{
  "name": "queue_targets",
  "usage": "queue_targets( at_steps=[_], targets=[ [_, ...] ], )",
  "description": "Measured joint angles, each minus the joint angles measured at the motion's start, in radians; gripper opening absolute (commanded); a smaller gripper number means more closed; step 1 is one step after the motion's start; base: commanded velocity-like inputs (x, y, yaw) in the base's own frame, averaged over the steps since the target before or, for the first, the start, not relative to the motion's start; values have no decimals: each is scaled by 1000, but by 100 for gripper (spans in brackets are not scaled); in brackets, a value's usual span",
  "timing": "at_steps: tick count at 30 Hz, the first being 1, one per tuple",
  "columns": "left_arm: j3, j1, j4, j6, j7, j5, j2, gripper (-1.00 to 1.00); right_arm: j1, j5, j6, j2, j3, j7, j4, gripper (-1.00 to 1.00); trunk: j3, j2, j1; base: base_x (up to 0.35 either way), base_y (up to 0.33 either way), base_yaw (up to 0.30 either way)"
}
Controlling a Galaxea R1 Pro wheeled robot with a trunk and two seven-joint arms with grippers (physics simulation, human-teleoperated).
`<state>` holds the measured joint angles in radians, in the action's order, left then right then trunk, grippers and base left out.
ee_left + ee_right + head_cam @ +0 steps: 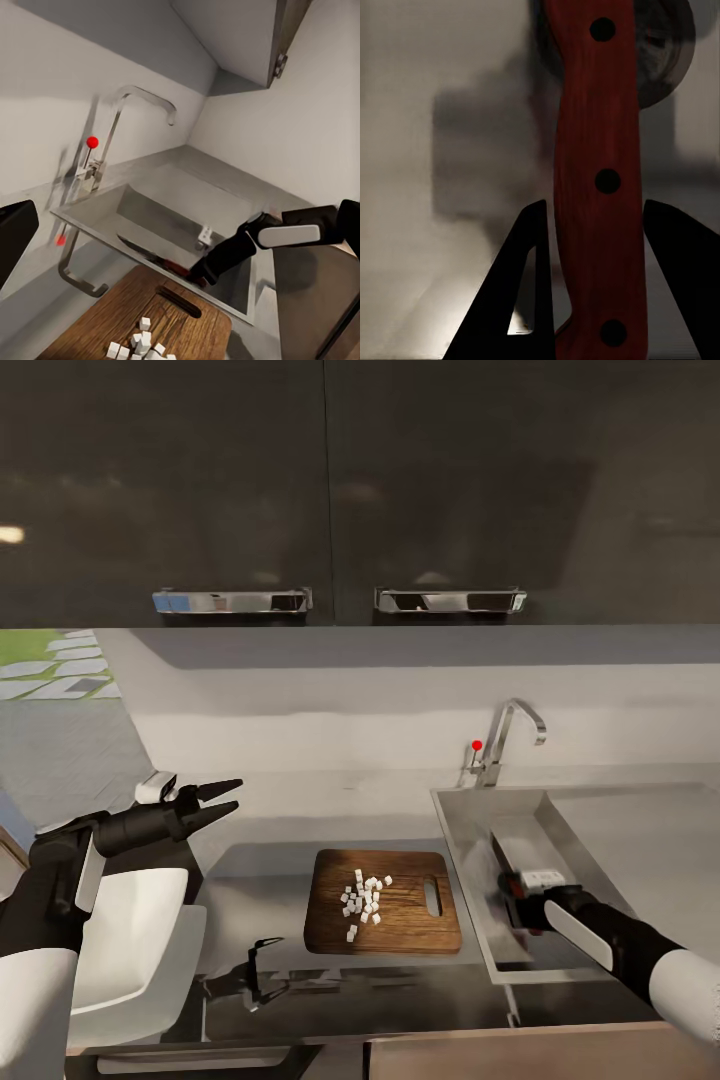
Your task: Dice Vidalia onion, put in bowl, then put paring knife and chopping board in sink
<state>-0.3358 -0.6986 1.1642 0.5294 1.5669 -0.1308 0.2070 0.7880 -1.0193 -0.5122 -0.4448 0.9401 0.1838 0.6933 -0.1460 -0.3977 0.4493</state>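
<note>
The onion is already diced: about 18 small white cubes (pixel 364 900) are lying in a loose cluster on the 1 chopping board (pixel 400 920), which is resting on the grey tabletop (pixel 260 880) just beside the sink (pixel 470 840). None of the cubes are in a bowl yet, so that step looks undone, judging from where they are lying.

The right hand (pixel 520 890) is reaching down into the basin, and the paring knife (pixel 600 187) is lying there with its red handle running between the 2 black fingers (pixel 521 285). In the right wrist view, a thin gap is showing on each side of the handle, so the hand appears slightly parted, either just letting go or about to close; I am judging the knife as placed in the sink, though whether the fingers are pressing it I cannot tell for certain.

The left hand (pixel 215 802) is hovering above the tabletop, well apart from the board, with its 2 fingers spread and holding nothing.

Left to do, by my reading: moving the dice into the bowl and putting the board into the sink. There is 1 tap (pixel 505 735) with 1 red dot.
</note>
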Motion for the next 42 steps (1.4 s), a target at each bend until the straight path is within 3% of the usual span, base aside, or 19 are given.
queue_targets(
  at_steps=[9,30,42],
  targets=[
    [0,0,0,0,0,0,0,100,0,0,2,16,-1,-1,-61,-100,0,0,0,0,0,0],
    [0,0,0,0,0,0,0,100,0,0,5,20,-1,0,-73,-100,0,0,0,0,0,0],
    [-1,0,0,0,0,0,0,100,0,1,5,49,-1,0,-101,-100,0,0,0,0,0,0]
  ],
)
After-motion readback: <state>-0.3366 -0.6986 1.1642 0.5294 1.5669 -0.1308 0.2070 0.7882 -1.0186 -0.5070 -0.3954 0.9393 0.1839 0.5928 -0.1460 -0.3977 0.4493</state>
